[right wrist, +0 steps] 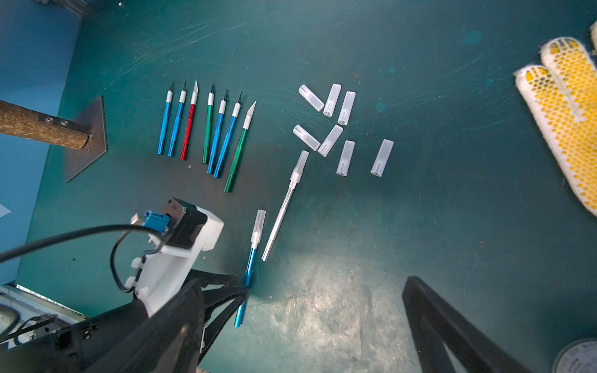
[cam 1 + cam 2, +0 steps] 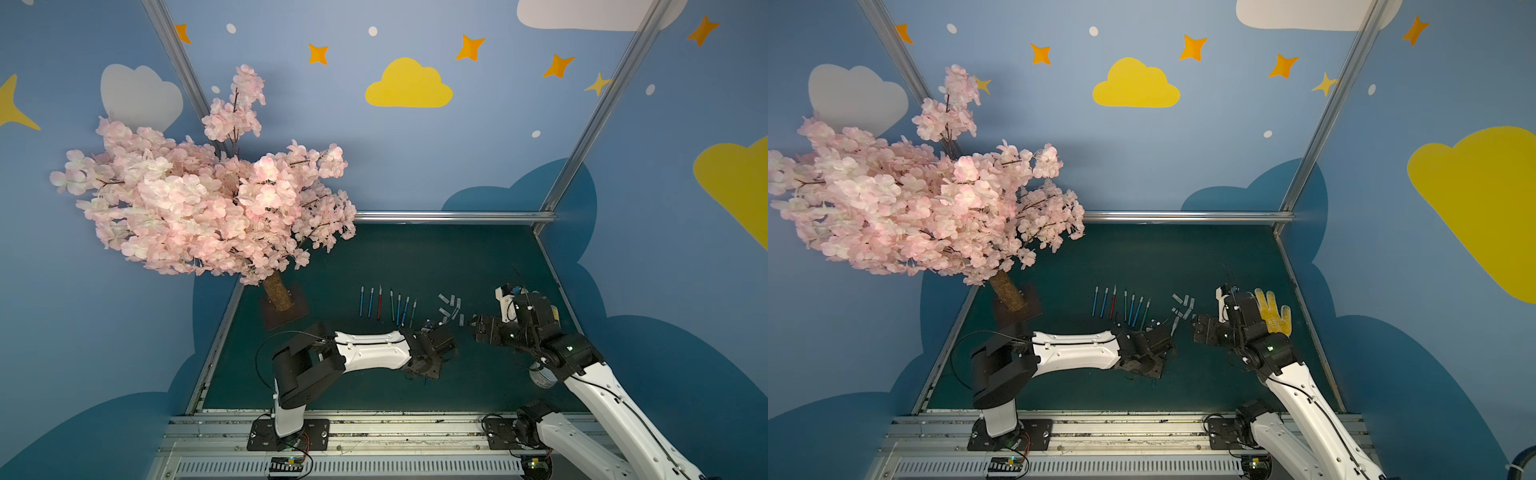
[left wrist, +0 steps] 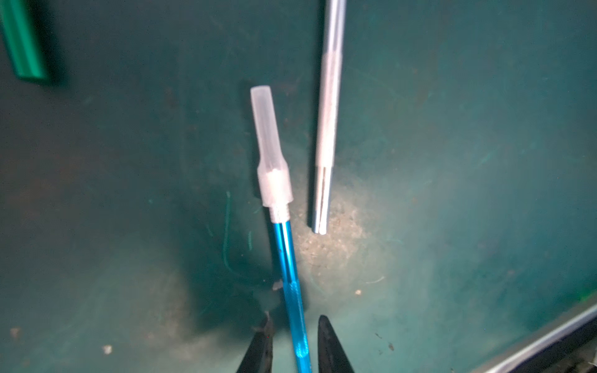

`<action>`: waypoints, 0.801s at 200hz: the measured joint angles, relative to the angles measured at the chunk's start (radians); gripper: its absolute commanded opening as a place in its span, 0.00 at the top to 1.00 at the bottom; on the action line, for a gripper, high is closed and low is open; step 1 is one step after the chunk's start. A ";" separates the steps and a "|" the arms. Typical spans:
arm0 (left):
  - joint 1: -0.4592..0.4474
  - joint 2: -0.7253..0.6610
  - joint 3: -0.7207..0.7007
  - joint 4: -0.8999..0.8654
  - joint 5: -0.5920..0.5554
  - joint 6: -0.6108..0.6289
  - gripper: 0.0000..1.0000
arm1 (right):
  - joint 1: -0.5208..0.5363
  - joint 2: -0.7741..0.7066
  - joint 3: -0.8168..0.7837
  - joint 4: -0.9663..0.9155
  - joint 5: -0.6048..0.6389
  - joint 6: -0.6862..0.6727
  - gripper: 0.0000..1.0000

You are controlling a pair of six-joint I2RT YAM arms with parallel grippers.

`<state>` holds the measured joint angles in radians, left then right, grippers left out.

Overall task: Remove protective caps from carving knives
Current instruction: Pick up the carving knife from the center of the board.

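A blue carving knife (image 3: pixel 287 255) lies on the green mat with its translucent protective cap (image 3: pixel 269 145) still on. My left gripper (image 3: pixel 294 318) straddles the blue handle, open, with a narrow gap showing on each side. In the right wrist view the same gripper (image 1: pixel 245 287) sits over the handle's rear half. Beside it lies a whitish knife (image 1: pixel 281 213), also capped. Several uncapped carving knives (image 1: pixel 210 129) form a row, and several loose protective caps (image 1: pixel 330 141) lie to their right. My right gripper (image 1: pixel 300 284) hovers open and empty near the caps (image 2: pixel 449 305).
A pink blossom tree (image 2: pixel 199 199) stands at the back left on a metal base plate (image 1: pixel 87 139). A yellow-dotted work glove (image 1: pixel 565 106) lies at the right edge of the mat. A tape roll (image 2: pixel 540 376) sits under the right arm. Aluminium rails border the mat.
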<state>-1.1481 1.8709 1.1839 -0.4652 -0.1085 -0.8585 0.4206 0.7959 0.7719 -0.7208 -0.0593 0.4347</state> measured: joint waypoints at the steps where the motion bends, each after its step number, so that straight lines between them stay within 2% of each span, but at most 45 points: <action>1: 0.000 0.000 0.000 -0.002 0.000 0.000 0.77 | 0.000 0.000 0.000 0.000 0.000 0.000 0.04; 38: -0.001 0.014 0.021 -0.052 -0.023 0.008 0.79 | 0.000 0.000 0.000 -0.003 0.000 -0.001 0.04; 160: -0.005 0.061 0.090 -0.234 -0.131 0.043 0.77 | -0.001 -0.008 0.000 -0.003 -0.001 -0.002 0.04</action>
<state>-1.1530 1.9320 1.2739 -0.6991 -0.2398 -0.8154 0.4198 0.7883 0.7719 -0.7238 -0.0601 0.4324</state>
